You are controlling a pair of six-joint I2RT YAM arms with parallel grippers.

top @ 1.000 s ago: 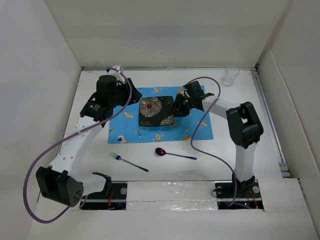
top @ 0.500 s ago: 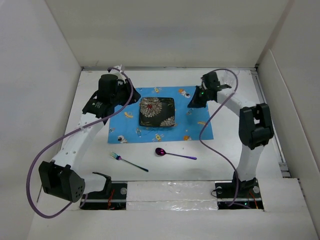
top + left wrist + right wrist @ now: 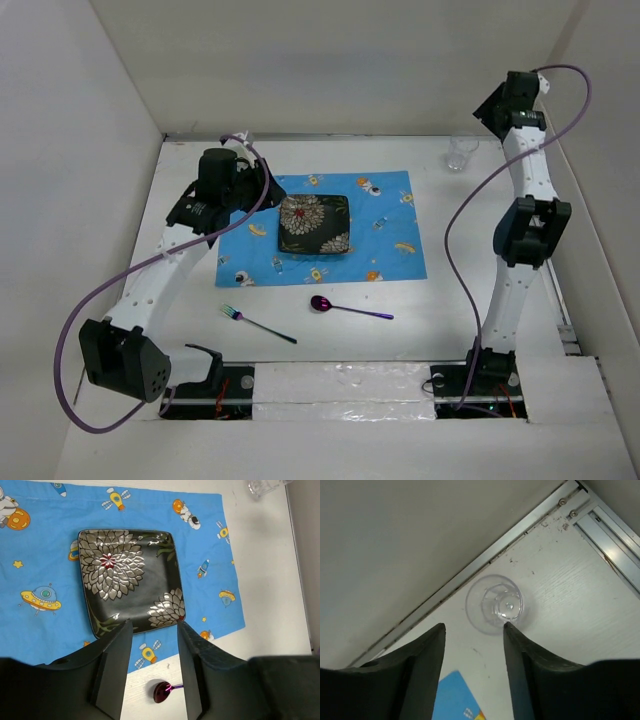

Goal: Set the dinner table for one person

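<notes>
The white dinner table [image 3: 455, 300] holds a blue space-print placemat [image 3: 390, 225]. A black square plate with a flower pattern [image 3: 314, 223] lies on the mat and also shows in the left wrist view [image 3: 130, 580]. My left gripper [image 3: 266, 192] is open and empty, hovering above the plate's left edge [image 3: 152, 625]. My right gripper [image 3: 490, 110] is open and empty, raised high at the back right [image 3: 473, 626]. A clear glass [image 3: 494, 603] stands upright below it by the back wall [image 3: 461, 153].
A purple spoon [image 3: 345, 308] and an iridescent fork [image 3: 255, 323] lie on the table in front of the mat. A metal rail [image 3: 610, 535] runs along the table's right edge. White walls enclose the table.
My right arm has left the plate's right side and swung up and back to the far right corner, above the glass. My left arm has barely moved.
</notes>
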